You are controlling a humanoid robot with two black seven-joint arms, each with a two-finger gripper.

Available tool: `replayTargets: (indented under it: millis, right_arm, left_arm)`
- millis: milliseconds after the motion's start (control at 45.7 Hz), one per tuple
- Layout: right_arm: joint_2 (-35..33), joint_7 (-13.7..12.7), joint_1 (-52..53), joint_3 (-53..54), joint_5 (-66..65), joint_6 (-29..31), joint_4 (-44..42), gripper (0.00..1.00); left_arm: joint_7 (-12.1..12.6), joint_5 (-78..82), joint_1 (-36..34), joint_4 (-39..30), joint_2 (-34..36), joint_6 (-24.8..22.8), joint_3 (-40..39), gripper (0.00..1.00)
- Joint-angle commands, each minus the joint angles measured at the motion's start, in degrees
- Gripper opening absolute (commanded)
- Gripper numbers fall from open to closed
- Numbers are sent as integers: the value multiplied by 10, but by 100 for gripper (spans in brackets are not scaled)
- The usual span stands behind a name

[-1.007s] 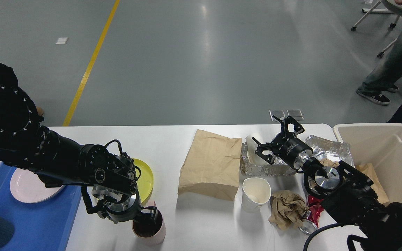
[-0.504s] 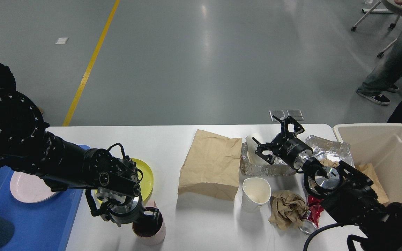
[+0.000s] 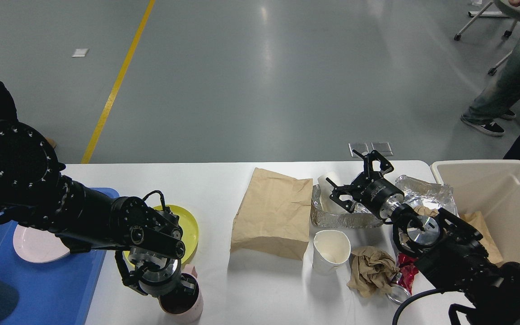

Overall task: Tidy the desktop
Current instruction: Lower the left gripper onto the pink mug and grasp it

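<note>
Lower left of the frame: left claw (image 3: 187,289) down at the pink cup (image 3: 183,306), pinching its rim, one finger inside. Probably carrying it off the white desk (image 3: 242,289) toward the blue tray (image 3: 61,289); needs a steady lift. Right claw (image 3: 355,180) spread wide, empty, hovering above the foil tray (image 3: 345,220), upper right.

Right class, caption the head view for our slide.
Left tool grips pink cup on white desktop; right tool hovers open over foil tray.
</note>
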Motion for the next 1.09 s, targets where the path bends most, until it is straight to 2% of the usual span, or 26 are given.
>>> replayTargets:
  millis: [0,175,350,832,1073]
  right_arm:
    - [0,0,0,0,0,0,0,100]
    - [0,0,0,0,0,0,0,100]
    - [0,0,0,0,0,0,0,100]
    - [0,0,0,0,0,0,0,100]
    - [0,0,0,0,0,0,0,100]
  left_arm:
    - [2,0,2,0,0,1,-1,0]
    - [2,1,-4,-1,1,-3,-5,0]
    - [2,-3,-14,-2,13,-52,-18,0]
    - [1,-31,-61,-5,32,-86,-14,0]
    - [1,-34,-63,-5,36,-93,-13,0]
